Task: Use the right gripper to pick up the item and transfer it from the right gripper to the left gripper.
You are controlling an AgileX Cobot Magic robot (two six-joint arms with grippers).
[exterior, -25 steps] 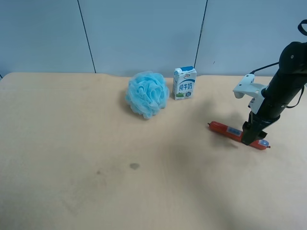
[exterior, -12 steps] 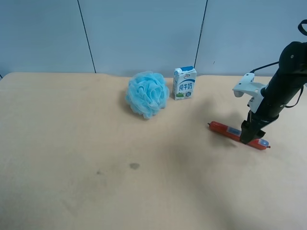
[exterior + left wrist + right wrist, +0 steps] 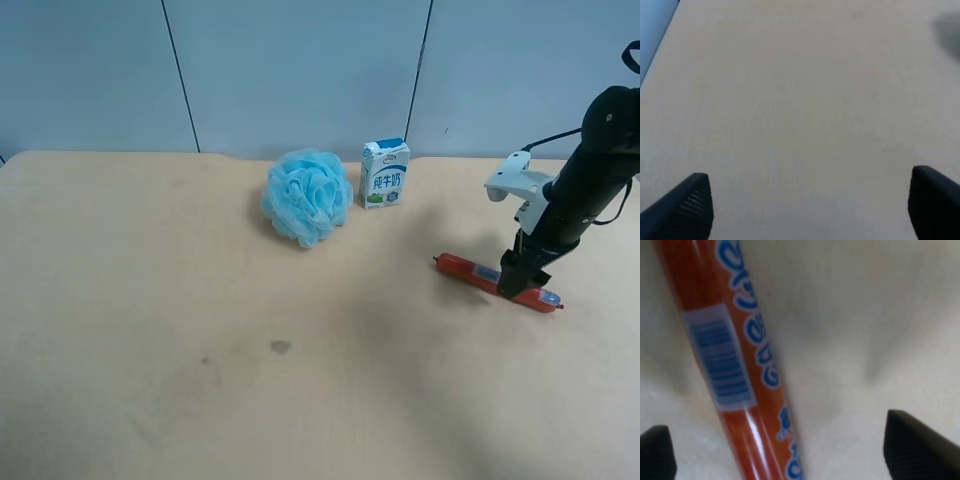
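Observation:
The item [image 3: 465,268], a slim red sausage stick with a blue-white label, lies flat on the tan table [image 3: 200,300] at the exterior high view's right. My right gripper [image 3: 511,287] stands tip-down over its middle. In the right wrist view the item [image 3: 735,365] runs between the two black fingertips [image 3: 917,445], nearer the other one, and the right gripper [image 3: 785,455] is open around it without a squeeze. My left gripper [image 3: 810,210] is open over bare table, nothing between its fingers; it does not show in the exterior high view.
A fluffy blue bath sponge [image 3: 306,196] and a small blue-white milk carton [image 3: 384,173] stand near the table's far edge, well clear of the item. A small dark stain [image 3: 280,346] marks the table's middle. A blue wall rises behind.
My right gripper has edged slightly to the left along the item in the exterior high view. The item, sponge and carton have not moved.

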